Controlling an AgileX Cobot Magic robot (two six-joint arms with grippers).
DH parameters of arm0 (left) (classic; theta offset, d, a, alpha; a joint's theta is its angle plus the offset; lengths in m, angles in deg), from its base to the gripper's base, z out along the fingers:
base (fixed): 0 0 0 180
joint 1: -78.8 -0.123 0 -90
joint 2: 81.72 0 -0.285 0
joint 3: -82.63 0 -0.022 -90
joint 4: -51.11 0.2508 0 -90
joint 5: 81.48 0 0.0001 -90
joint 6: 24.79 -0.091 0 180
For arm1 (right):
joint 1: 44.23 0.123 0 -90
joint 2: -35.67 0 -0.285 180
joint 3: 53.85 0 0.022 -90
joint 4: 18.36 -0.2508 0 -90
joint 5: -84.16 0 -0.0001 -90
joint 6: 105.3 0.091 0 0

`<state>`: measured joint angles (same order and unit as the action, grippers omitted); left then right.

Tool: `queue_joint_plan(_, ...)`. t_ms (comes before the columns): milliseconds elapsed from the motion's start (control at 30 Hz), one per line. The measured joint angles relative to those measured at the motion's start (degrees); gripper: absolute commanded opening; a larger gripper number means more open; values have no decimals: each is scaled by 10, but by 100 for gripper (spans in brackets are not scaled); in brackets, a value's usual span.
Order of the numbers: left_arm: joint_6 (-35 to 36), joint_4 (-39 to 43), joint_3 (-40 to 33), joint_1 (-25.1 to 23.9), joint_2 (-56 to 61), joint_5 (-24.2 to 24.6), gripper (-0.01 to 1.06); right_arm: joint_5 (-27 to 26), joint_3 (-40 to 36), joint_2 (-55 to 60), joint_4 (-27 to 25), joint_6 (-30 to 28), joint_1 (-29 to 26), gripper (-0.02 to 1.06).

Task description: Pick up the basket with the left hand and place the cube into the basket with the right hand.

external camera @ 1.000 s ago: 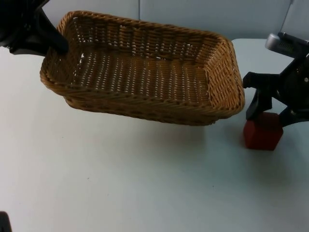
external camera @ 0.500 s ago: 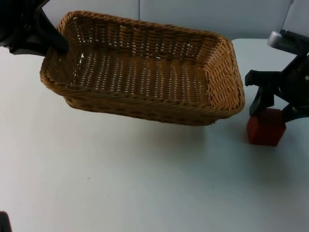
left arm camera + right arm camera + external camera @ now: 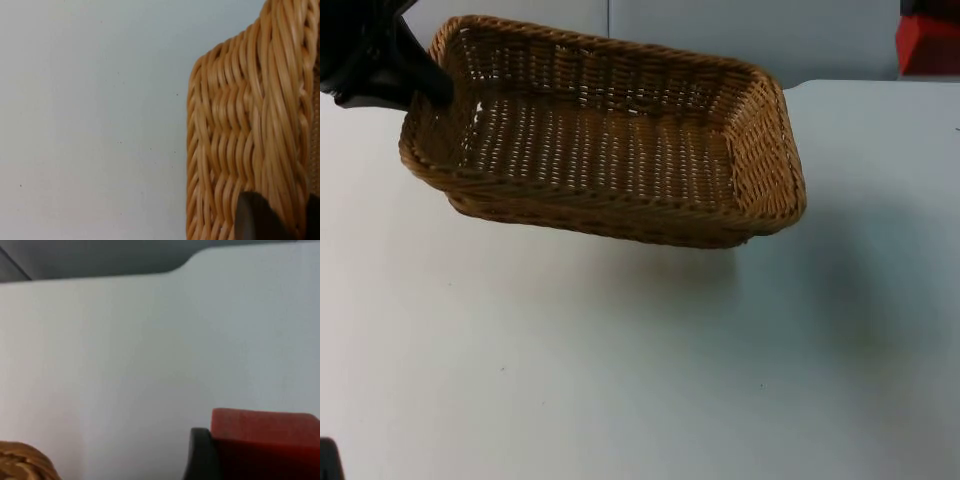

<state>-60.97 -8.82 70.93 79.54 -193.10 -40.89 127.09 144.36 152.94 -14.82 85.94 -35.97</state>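
Basket [image 3: 610,140]: held off the desk [image 3: 620,370] by its short end, tilted, its shadow on the white top below.
Left tool [image 3: 415,85]: I had it clamped on the basket's rim; in my left wrist view a dark fingertip [image 3: 257,217] pressed against the weave.
Cube [image 3: 927,42]: red, lifted well clear of the desk, off beyond the basket's far end.
Right tool [image 3: 250,460]: closed on the cube (one dark finger sat against its red side).
Step in hand: carrying the cube toward the basket, I judged.
Next move: bring the cube over the open basket, lower, then release.
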Motion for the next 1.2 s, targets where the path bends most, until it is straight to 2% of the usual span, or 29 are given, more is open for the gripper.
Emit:
queue_joint_plan(67,0,0,0,0,0,-2,0,31,50,0,-10,-12,10,29)
queue_joint_plan(167,0,0,0,0,0,-3,0,63,101,0,-67,-38,31,29)
queue_joint_plan(200,0,0,0,0,0,-3,0,63,101,0,-67,-38,31,29)
queue_joint_plan(300,0,0,0,0,0,-3,0,75,116,-1,-150,-68,57,29)
queue_joint_plan(333,0,0,0,0,0,-3,0,75,116,-1,-150,-68,57,29)
queue_joint_plan(400,0,0,0,0,0,-3,0,87,116,0,-195,-83,83,29)
queue_joint_plan(767,0,0,0,0,0,-3,0,119,116,63,-219,-92,176,29)
queue_joint_plan(900,0,0,0,0,0,-3,0,121,116,88,-220,-93,188,29)
queue_joint_plan(1000,0,0,0,0,0,-3,0,121,116,102,-217,-98,193,35)
queue_joint_plan(1033,0,0,0,0,0,-3,0,121,116,109,-215,-105,195,42)
queue_joint_plan(1067,0,0,0,0,0,-3,0,121,116,115,-215,-112,195,51)
queue_joint_plan(1133,0,0,0,0,0,-3,0,122,116,121,-215,-120,196,77)
queue_joint_plan(1167,0,0,0,0,0,-3,0,122,116,127,-215,-128,196,77)
queue_joint_plan(1200,0,0,0,0,0,-3,0,122,116,132,-215,-137,196,89)
